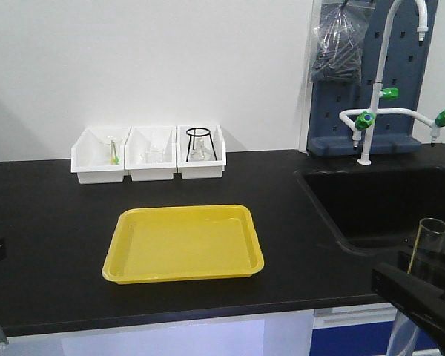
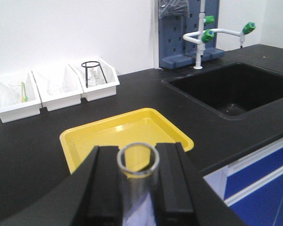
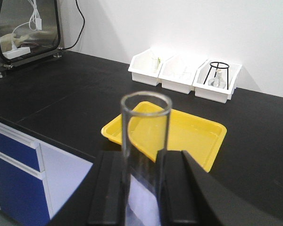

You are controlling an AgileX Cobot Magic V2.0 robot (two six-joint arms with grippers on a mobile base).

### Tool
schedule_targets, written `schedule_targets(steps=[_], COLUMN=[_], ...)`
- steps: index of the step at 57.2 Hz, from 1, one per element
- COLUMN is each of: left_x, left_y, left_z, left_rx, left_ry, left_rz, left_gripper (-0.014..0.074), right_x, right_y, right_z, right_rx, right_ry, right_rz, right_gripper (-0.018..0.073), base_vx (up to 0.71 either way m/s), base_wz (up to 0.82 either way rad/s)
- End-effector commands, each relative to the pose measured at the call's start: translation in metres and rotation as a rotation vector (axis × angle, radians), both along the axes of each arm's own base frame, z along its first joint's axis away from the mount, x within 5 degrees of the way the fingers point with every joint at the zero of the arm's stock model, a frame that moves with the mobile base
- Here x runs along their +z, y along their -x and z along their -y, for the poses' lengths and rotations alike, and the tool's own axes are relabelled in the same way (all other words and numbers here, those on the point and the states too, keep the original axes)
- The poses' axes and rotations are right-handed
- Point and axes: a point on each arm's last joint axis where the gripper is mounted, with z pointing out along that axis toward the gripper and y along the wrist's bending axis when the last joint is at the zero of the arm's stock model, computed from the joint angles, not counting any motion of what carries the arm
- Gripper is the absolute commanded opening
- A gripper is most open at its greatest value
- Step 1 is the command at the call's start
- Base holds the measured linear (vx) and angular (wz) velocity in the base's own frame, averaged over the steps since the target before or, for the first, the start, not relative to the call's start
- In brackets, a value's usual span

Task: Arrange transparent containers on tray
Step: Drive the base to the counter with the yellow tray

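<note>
In the front view, the yellow tray (image 1: 183, 245) lies flat on the black counter (image 1: 52, 222), in front of three white bins (image 1: 148, 152), and nothing lies in it. My right gripper (image 1: 417, 285) is at the lower right corner, near the front edge of the sink (image 1: 378, 200) and well apart from the tray. The right test tube (image 1: 429, 245) stands almost upright between its fingers. Its long axis is near vertical and its open mouth points up. In the left wrist view, my left gripper (image 2: 137, 162) has its two black fingers (image 2: 106, 183) closed against the sides of the left test tube (image 2: 137, 188). This tube stands upright across the fingers, and its round open rim points up. The near edge of the tray shows through and behind the rim. The tube is in my grip and does not touch the tray. In the right wrist view, the right gripper is clamped on the right test tube in the same way. The tube rises well past the fingertips with its flared mouth up, and its long axis runs upright across the fingers. The tray lies behind it on the counter, with the bins farther back near the wall.
</note>
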Motion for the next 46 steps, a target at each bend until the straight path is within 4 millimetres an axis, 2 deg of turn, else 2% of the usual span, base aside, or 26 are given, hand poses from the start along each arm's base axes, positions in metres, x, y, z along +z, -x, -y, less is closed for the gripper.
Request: schedule_targets(steps=[1, 46], left_x=[0.0172, 0.0172], left_y=[0.0024, 0.0024], left_z=[0.0009, 0.0009], left_rx=[-0.015, -0.015], left_ry=[0.051, 0.051], left_rz=[0.103, 0.103], left_gripper=[0.0113, 0.0113], right_x=[0.0188, 0.0188], right_y=[0.0005, 0.0005], right_z=[0.0029, 0.0029], right_rx=[-0.020, -0.020], right_ry=[-0.053, -0.053], right_rz=[0.110, 0.110], right_gripper=[0.0093, 0.0093], base_vx=[0.22, 0.27], base_wz=[0.10, 0.07])
